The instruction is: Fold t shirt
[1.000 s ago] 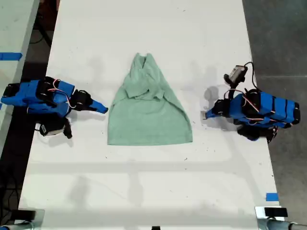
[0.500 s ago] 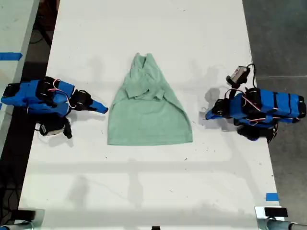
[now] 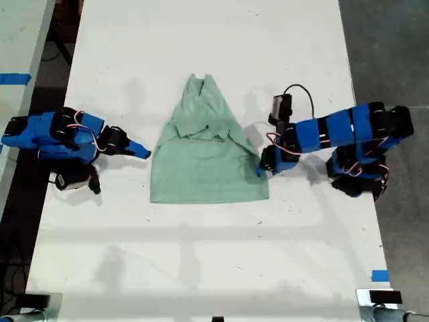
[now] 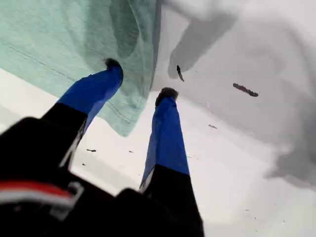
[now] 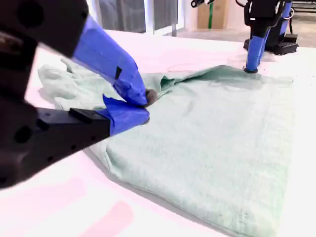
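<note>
Reaching out from the exterior view's right, my first gripper [image 3: 263,168] now sits at the t shirt's [image 3: 204,164] hem corner, where a second ago that arm lay folded back, well clear of the cloth. In the first wrist view its fingers [image 4: 111,66] stand spread, one tip over the green cloth near the corner and the other over bare tabletop [image 4: 237,163]; they hold nothing yet, and I cannot tell whether the tips touch the cloth. I judge this as the approach to a first grasp, so the fold itself is not begun.

My second gripper [image 5: 144,104] has not moved from the exterior view's left, resting just beside the shirt's other edge with its fingers nearly together on nothing.

The t shirt lies mid-tabletop with its upper part bunched, narrow end toward the exterior view's top, wide hem toward the bottom, unchanged in shape and place across the earlier frames.
</note>
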